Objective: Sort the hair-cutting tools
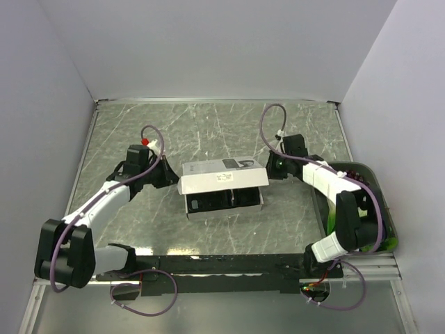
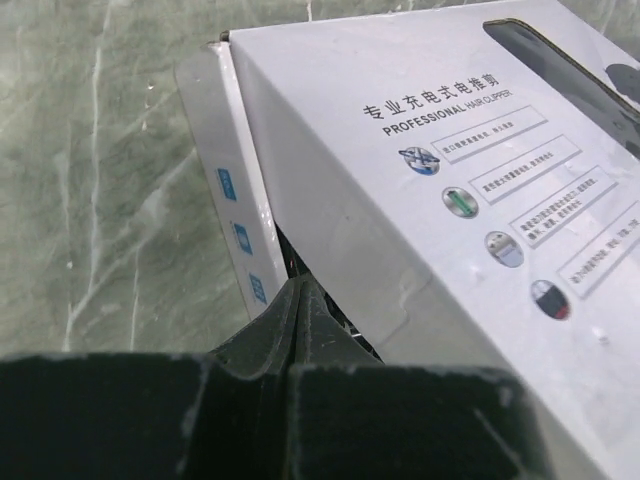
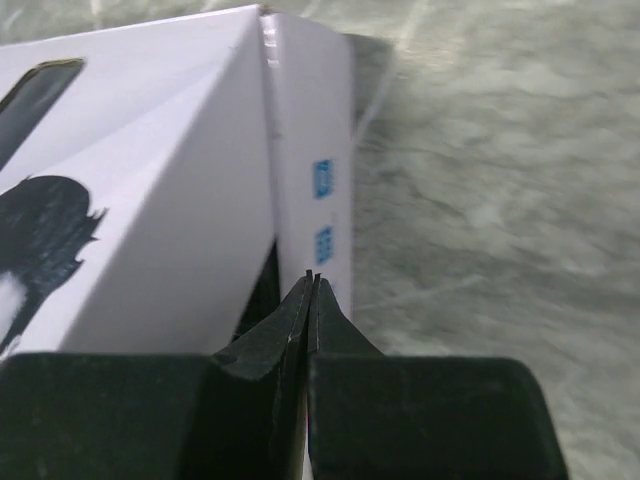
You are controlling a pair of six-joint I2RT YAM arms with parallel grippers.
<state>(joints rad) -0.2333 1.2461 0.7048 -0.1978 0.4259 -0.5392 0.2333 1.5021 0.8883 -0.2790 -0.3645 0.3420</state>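
Note:
A white box lid (image 1: pixel 222 175) with printed text stands raised over its black tray (image 1: pixel 224 200) at the table's middle. Dark shapes lie in the tray, but I cannot make out the clipper or its attachments. My left gripper (image 1: pixel 165 175) is shut at the lid's left end; in the left wrist view its tips (image 2: pixel 298 285) meet at the lid's side flap (image 2: pixel 235 215). My right gripper (image 1: pixel 272 165) is shut at the lid's right end; in the right wrist view (image 3: pixel 312 278) the white flap (image 3: pixel 315 150) runs down behind its closed fingertips.
A dark green bin (image 1: pixel 388 233) sits at the right edge under the right arm. Grey marbled tabletop (image 1: pixel 208 125) lies behind the box, and white walls close in the left, back and right sides.

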